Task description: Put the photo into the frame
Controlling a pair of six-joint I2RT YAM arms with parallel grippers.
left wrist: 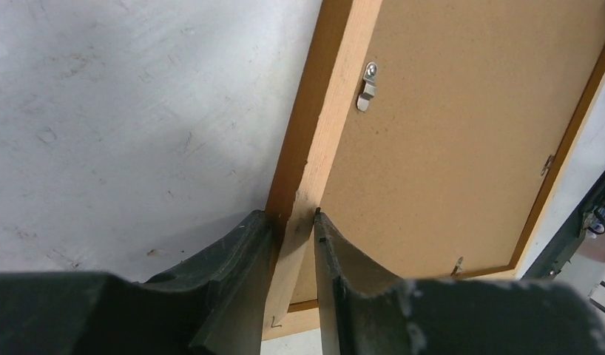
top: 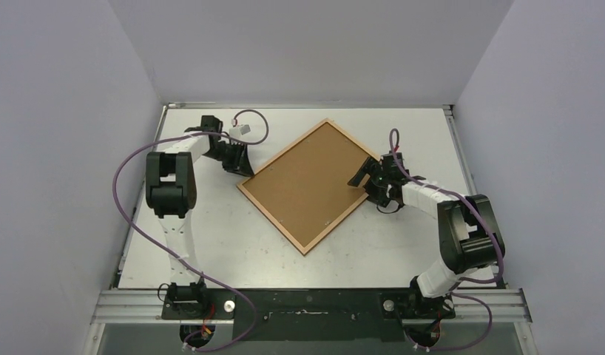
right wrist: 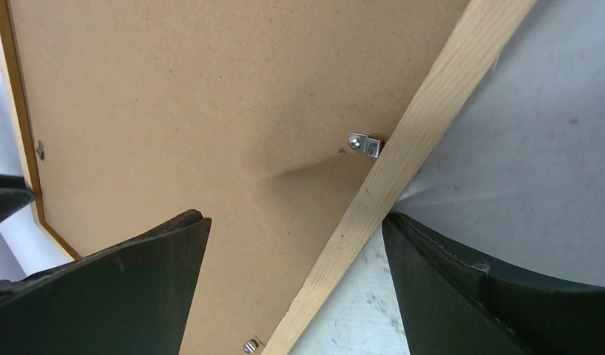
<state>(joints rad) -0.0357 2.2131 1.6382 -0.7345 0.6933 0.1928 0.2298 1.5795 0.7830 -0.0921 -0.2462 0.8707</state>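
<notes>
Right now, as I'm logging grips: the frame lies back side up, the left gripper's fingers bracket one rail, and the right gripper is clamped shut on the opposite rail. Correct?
Not quite. The right gripper is open, not clamped. The right wrist view shows it spread wide, straddling the rail of the frame without pinching it. The rest stands.

Left arm (top: 171, 181) reaching forward, left gripper (left wrist: 291, 216) pinched on the frame (left wrist: 340, 81) edge | right arm (top: 462, 237) bent inward, right gripper (right wrist: 296, 218), jaws spread wide | both wrists tipped down
</notes>
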